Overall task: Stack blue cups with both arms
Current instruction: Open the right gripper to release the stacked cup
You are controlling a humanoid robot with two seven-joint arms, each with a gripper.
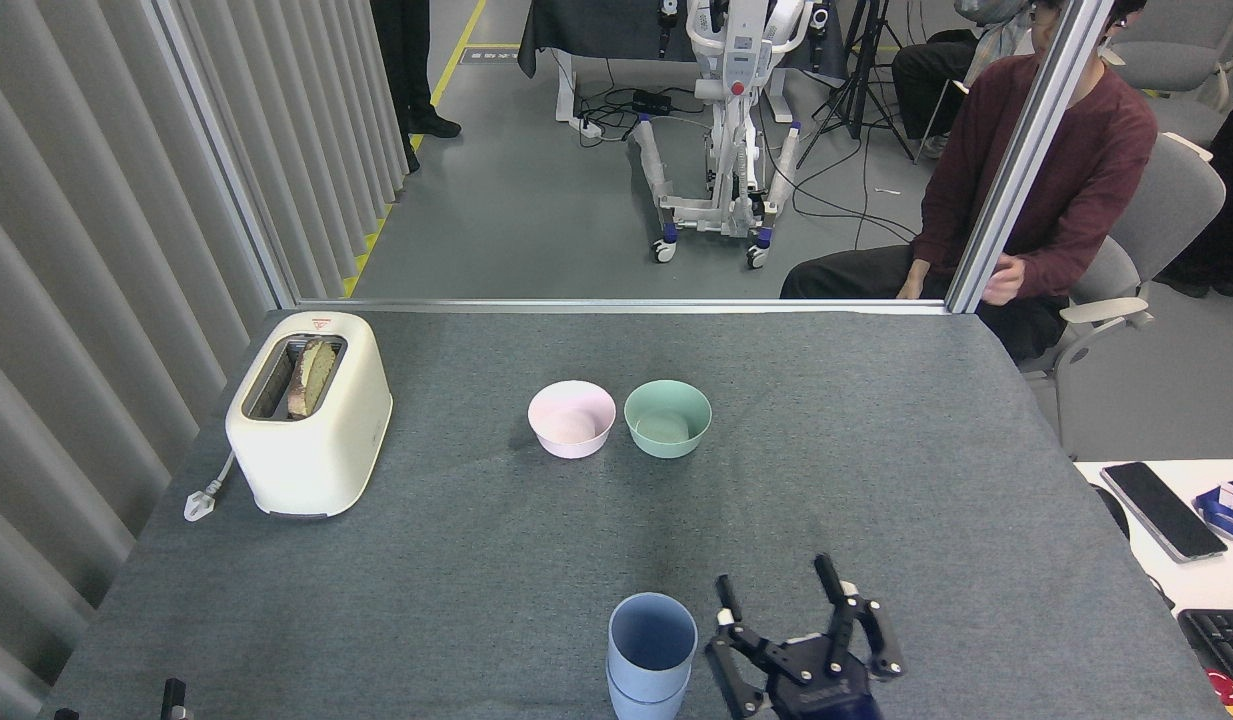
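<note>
Now blue cups (651, 655) nested (both bowls empty).

Black multi-fingered right gripper (806, 640) at five o'clock: slim jointed fingers (828, 582), small white and silver fittings at the knuckles, dark blue housing at the wrist. Black stub at seven o'clock.

Cream toaster (311, 425) with probably bread, pink bowl (572, 419) beside green bowl (667, 418).

Stacked blue cups (651, 655) beside open-fingered right gripper (791, 630)
</note>
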